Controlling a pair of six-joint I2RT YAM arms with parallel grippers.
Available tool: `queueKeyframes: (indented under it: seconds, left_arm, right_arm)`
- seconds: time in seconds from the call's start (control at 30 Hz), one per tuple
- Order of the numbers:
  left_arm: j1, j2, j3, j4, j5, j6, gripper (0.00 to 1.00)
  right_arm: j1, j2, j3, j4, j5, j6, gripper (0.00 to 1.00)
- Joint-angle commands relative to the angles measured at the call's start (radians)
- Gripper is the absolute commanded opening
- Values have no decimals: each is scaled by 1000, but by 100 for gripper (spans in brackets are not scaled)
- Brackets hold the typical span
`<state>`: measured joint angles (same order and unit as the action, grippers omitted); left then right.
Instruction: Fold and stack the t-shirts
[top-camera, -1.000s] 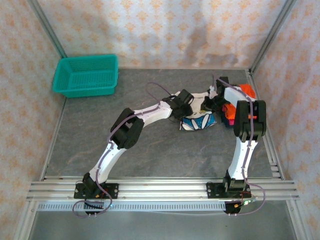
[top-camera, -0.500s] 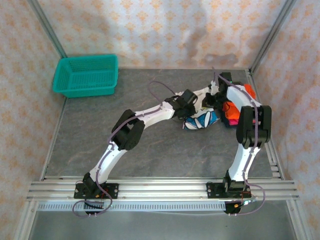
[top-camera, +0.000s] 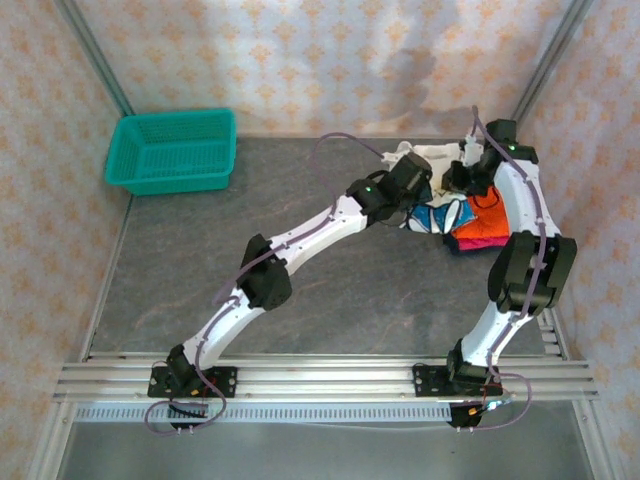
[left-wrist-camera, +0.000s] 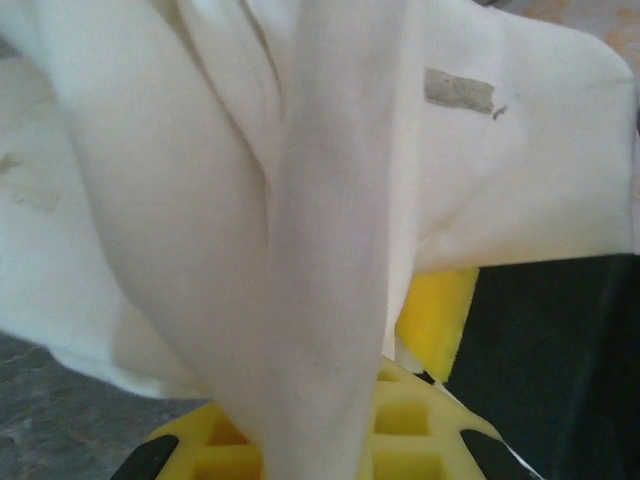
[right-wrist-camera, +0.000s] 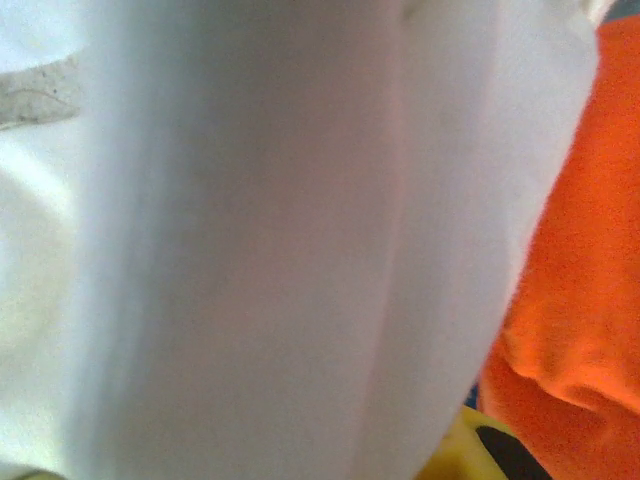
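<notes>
One white t-shirt (left-wrist-camera: 300, 200) hangs pinched in the left gripper (left-wrist-camera: 320, 440)

White arms (top-camera: 310, 228), black joints (top-camera: 266, 285), purple cables (top-camera: 148, 420)

**White shirt bunched beside the folded stack**

The white t-shirt (top-camera: 428, 160) hung crumpled and unfolded, partly above the folded orange shirt (top-camera: 488, 218) on its left, blue lettering print (top-camera: 438, 216) showing. A pink shirt (top-camera: 470, 243) edge peeked beneath the orange one.

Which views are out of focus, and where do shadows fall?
Right wrist: white t-shirt too close, blurred; orange shirt soft as well. Left wrist: its folds slightly soft. Top external: sharp, evenly lit, faint shadows on the back wall.
</notes>
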<state>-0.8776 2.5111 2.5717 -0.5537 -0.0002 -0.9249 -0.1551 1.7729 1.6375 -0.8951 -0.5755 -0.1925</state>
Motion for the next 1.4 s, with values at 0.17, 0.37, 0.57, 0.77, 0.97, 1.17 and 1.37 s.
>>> queueKeyframes:
  seconds: [0.17, 0.37, 0.57, 0.77, 0.97, 1.17, 1.37]
  left_arm:
    - [-14, 44, 62, 96, -29, 43, 0]
    - [-14, 85, 99, 219, -13, 72, 0]
    - [-14, 181, 181, 372, 41, 63, 0]
    - [-15, 254, 186, 501, 87, -30, 0]
    - [-15, 321, 213, 558, 125, -114, 0]
    - [-20, 359, 213, 582, 142, -169, 0]
    - [-17, 370, 213, 540, 150, -210, 34]
  right_arm:
    - [-58, -56, 120, 59, -11, 6, 0]
    - [-112, -81, 112, 119, 23, 18, 0]
    - [-139, -133, 38, 254, 146, -5, 0]
    - [-178, -135, -7, 358, 285, -4, 0]
    - [-215, -139, -59, 409, 368, 4, 0]
    - [-228, -171, -167, 520, 447, 47, 0]
    - [-229, -92, -178, 499, 526, 43, 0]
